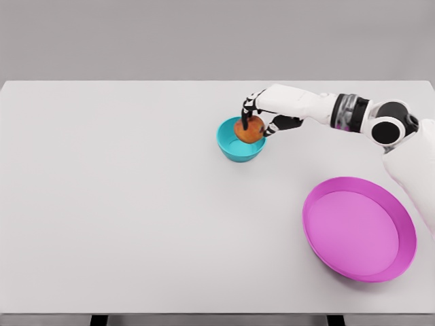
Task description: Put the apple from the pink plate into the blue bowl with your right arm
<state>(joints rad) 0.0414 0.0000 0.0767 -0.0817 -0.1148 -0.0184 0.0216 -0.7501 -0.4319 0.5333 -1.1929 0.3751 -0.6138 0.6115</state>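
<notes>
The right robot hand [253, 117] holds the apple [249, 129], fingers curled around it, directly over the blue bowl [239, 144] — the fruit sits at about rim level, partly inside the bowl's mouth. The pink plate [359, 228] lies bare on the white surface [122, 204], well apart. The carry looks finished; what remains is the release — opening the fingers, then lifting clear without nudging the bowl.

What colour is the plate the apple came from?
Pink, verging on magenta; the plate shows clearly in the head view.
</notes>
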